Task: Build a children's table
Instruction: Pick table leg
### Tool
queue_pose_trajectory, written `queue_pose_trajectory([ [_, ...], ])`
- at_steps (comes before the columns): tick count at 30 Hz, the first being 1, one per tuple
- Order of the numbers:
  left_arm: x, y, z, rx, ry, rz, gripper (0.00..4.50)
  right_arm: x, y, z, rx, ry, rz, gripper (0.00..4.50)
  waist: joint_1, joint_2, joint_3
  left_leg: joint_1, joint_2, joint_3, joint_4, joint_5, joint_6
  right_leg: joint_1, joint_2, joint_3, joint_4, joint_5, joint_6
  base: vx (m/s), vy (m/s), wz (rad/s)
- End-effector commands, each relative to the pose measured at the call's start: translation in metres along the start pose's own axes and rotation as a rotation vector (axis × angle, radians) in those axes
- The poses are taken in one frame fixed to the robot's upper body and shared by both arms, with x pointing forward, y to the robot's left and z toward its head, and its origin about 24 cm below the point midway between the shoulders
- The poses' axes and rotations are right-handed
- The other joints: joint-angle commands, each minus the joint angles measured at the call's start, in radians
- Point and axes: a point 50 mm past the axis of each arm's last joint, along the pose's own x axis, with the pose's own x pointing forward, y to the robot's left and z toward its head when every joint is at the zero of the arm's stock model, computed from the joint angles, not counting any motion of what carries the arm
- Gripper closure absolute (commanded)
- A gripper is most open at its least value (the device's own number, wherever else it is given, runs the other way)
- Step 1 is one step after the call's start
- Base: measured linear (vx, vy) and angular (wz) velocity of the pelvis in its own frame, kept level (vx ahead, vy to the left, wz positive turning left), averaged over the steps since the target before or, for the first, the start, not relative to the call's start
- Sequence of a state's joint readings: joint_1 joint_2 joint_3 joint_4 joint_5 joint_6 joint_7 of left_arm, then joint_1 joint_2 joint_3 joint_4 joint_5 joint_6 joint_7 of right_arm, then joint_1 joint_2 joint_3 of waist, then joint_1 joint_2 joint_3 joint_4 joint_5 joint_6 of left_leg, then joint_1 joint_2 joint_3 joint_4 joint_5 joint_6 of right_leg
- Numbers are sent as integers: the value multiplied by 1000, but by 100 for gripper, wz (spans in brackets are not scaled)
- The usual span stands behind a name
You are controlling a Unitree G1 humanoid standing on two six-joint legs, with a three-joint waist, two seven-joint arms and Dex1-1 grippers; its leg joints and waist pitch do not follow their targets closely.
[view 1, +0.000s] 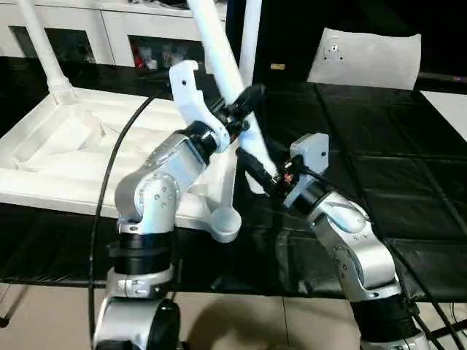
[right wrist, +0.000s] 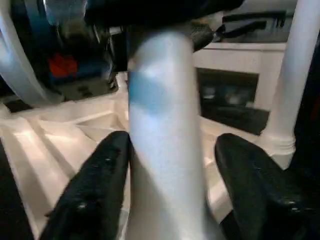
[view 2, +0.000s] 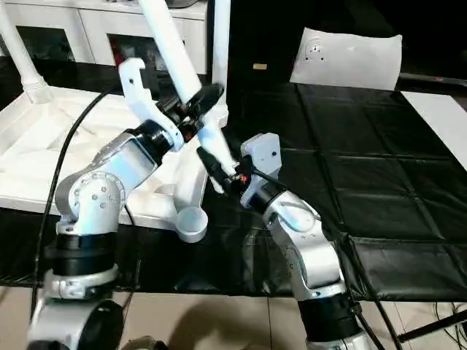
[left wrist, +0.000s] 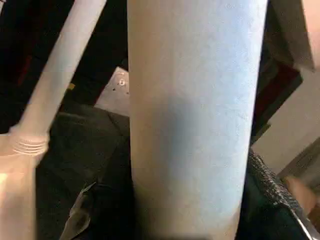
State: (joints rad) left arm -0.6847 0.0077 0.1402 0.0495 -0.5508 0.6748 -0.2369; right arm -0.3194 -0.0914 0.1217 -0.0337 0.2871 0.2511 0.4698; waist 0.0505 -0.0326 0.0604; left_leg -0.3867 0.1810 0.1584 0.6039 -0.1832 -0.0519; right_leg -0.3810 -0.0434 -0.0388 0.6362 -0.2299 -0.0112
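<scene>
The children's table lies upside down: its white ribbed tabletop (view 1: 66,146) rests on the black table at the left. One white leg (view 1: 42,51) stands in the far left corner socket and another leg (view 1: 251,36) in the far right one. A third leg (view 1: 217,51) leans steeply over the tabletop's right edge. My left gripper (view 1: 246,98) is shut on its middle. My right gripper (view 1: 257,169) sits at the leg's lower end, with its fingers (right wrist: 95,195) open on either side of the tube (right wrist: 165,150). The near right corner socket (view 1: 225,222) holds nothing.
A flat white board (view 1: 365,58) leans at the back right, and a white cabinet (view 1: 109,33) with glass doors stands behind the table. Black mats (view 1: 379,168) cover the table to the right. A black cable (view 1: 117,153) loops over my left arm.
</scene>
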Motion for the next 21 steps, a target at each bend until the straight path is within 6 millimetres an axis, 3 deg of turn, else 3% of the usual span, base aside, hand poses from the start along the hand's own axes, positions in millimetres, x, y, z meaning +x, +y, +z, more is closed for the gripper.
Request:
queue_pose_trajectory([
  [1,3,-2,8,39,-19,-27,261,-1,-7,8,19,-22,-9,136,-2,1,-70,19,41,-8,-61,-56,33,53,-80,48,-69,63,-175,0,0,0],
  [2,2,1,10,65,2,-71,261,-1,-8,11,60,-20,13,124,-2,-3,-69,20,40,-7,-61,-57,33,53,-80,48,-70,64,-178,0,0,0],
  [10,-1,-8,11,100,140,-416,261,-1,-20,14,162,121,150,59,5,0,-72,22,40,-4,-59,-10,35,56,-82,47,-59,121,-216,0,0,0],
  [15,-6,-21,11,97,198,-642,261,-2,-17,25,271,134,321,59,9,-1,-73,23,43,-2,-59,-24,36,56,-86,47,-60,94,-238,0,0,0],
  [21,-10,-36,15,70,189,-830,262,-9,-9,28,347,181,506,119,13,-8,-73,19,42,0,-58,-22,48,58,-89,45,-58,95,-256,0,0,0],
])
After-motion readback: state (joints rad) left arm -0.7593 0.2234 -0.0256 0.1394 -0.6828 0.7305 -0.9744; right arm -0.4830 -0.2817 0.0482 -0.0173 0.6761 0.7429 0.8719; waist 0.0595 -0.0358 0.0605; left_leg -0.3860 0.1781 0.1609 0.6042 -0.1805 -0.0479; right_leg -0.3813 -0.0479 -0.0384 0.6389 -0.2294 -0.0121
